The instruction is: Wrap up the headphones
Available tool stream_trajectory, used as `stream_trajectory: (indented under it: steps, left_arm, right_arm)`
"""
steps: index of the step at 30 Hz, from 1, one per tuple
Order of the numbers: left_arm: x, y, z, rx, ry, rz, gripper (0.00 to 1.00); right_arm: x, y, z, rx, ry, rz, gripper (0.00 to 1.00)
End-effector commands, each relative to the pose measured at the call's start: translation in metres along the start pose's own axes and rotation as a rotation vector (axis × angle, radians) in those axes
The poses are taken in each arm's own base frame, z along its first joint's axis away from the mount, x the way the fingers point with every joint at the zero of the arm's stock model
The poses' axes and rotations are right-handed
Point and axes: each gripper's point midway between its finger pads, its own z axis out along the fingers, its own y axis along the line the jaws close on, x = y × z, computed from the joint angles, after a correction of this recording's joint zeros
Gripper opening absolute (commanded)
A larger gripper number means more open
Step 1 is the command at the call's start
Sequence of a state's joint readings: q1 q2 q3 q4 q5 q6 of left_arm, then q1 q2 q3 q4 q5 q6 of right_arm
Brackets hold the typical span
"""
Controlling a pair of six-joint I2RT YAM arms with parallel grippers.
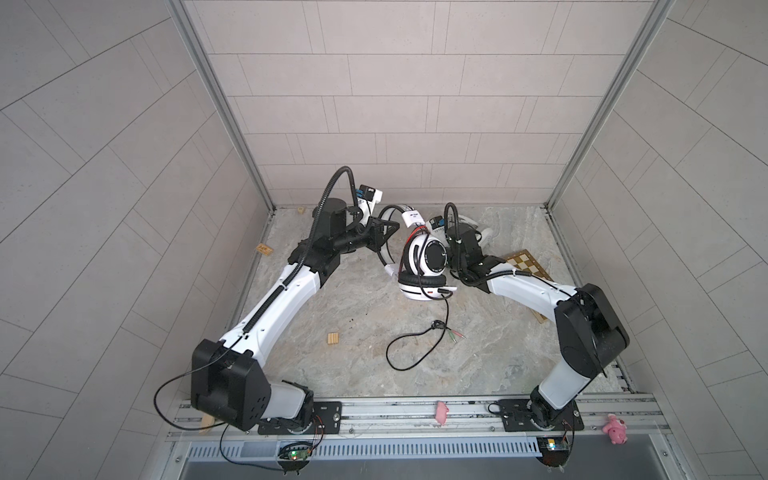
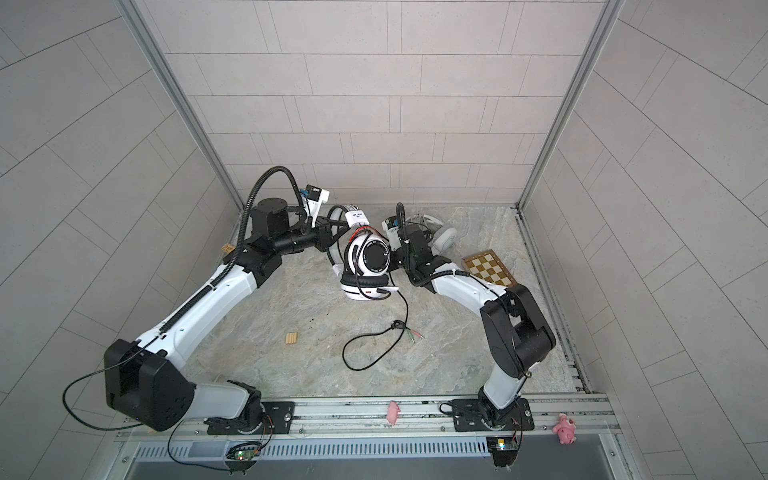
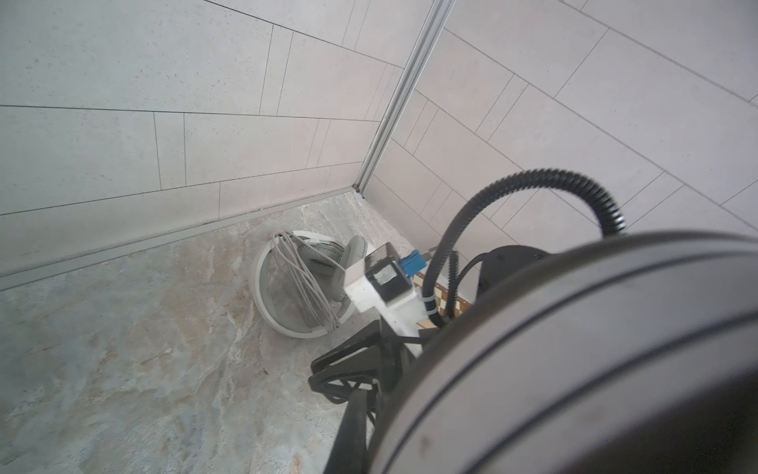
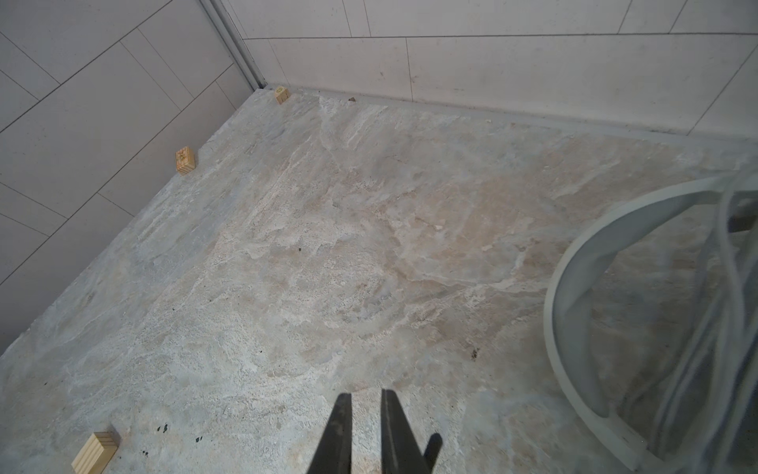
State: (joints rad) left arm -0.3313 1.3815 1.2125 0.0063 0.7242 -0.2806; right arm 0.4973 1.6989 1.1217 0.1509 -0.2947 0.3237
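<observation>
Left gripper (image 1: 390,227): pressed together on the striped headband of the white headset (image 1: 424,259), near mid-table. Set appears raised off the table (image 1: 332,374); contact of the lower cup not determinable. Right gripper (image 4: 365,395): fingers slightly parted, nothing between them, close above bare table just beside the held set. Black cable (image 1: 447,313): some turns visible across the cups, remainder dropping to the table in a loose loop and ending at the plugs (image 1: 455,333). Grey headset (image 3: 287,287): lying by the back wall behind the right arm, whitish cable wound across its band; judged finished.

Step judged in hand: fetching slack for a further turn on the white headset. Recommended:
- Take the black cable close under the cups, not at the plug end.
- Carry it round with light tension and lay the turns side by side.
- Keep the left hold steady and unturned.
- Steer clear of the grey headset and the chessboard (image 1: 528,266).
- Tuck the plugs last.
</observation>
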Motion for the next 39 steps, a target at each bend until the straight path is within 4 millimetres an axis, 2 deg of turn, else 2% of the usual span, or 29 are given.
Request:
stream_trajectory:
  steps: [1, 8, 14, 22, 27, 31, 35, 39]
  left_arm:
    - [-0.043, -0.029, -0.02, 0.119, -0.146, 0.003, 0.0]
    - [-0.056, -0.019, -0.032, 0.118, -0.214, -0.021, 0.0]
    - [-0.071, 0.006, -0.045, 0.103, -0.292, -0.081, 0.0]
    - [-0.087, 0.032, -0.07, 0.058, -0.396, -0.122, 0.0]
    - [-0.09, 0.044, -0.077, 0.028, -0.42, -0.142, 0.0]
    - [-0.094, 0.052, -0.087, 0.002, -0.449, -0.15, 0.0]
    - [-0.092, 0.085, -0.098, -0.124, -0.486, -0.236, 0.0]
    - [-0.086, 0.118, -0.11, -0.268, -0.52, -0.339, 0.0]
  right_arm:
    - [-0.008, 0.009, 0.015, -0.067, -0.049, 0.064, 0.17]
    - [0.028, 0.015, 0.053, -0.096, 0.015, 0.112, 0.17]
    - [0.066, 0.019, 0.067, -0.094, 0.089, 0.107, 0.2]
    - [0.095, 0.019, 0.065, -0.076, 0.137, 0.097, 0.24]
    - [0.1, 0.017, 0.062, -0.065, 0.144, 0.091, 0.24]
    - [0.105, 0.017, 0.056, -0.063, 0.149, 0.088, 0.14]
    - [0.114, 0.021, 0.049, -0.065, 0.179, 0.078, 0.06]
    - [0.126, 0.04, 0.038, -0.06, 0.215, -0.006, 0.05]
